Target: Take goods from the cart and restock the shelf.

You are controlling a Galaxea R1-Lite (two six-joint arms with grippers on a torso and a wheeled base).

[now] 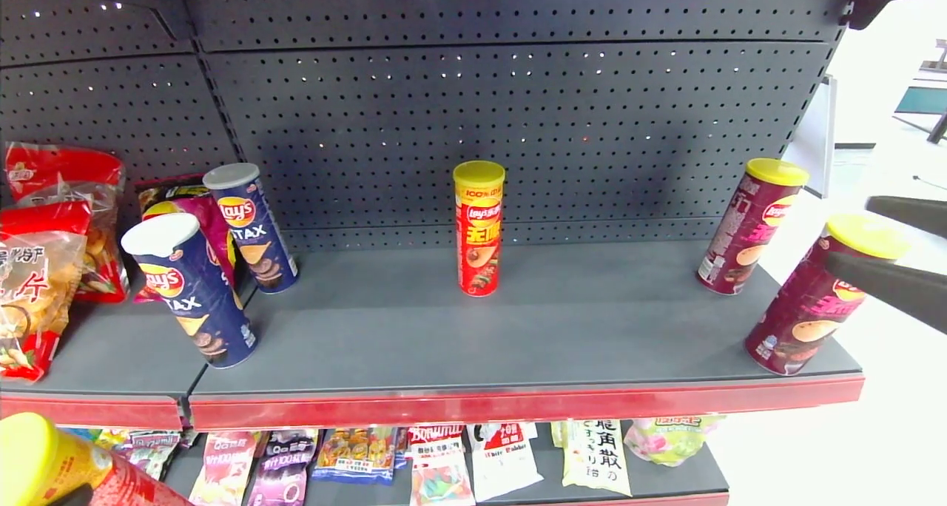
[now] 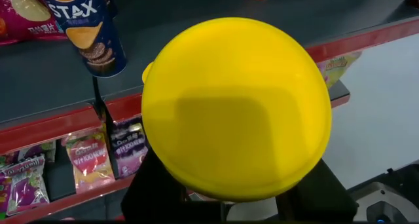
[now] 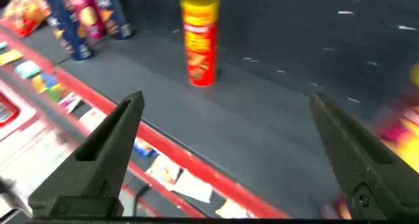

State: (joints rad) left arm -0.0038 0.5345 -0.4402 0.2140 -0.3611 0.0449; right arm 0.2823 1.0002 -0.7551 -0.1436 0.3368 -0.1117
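**Left gripper [image 2: 229, 209] gripping a yellow-lidded can [image 1: 48, 461]**

The left gripper is clamping the yellow-lidded can from both sides, holding it low in front of the shelf's [image 1: 518, 406] left end. The right gripper [image 3: 226, 98] is hanging wide open and empty at the shelf's right end, just beside a maroon can [image 1: 806, 306] standing at the front corner. A red can [image 1: 479, 228] is standing mid-shelf.

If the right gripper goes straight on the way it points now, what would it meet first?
Probably the red can, standing on the shelf just off the middle of the open right gripper; nothing shows between them. Depth is unclear, so it might pass beside it.
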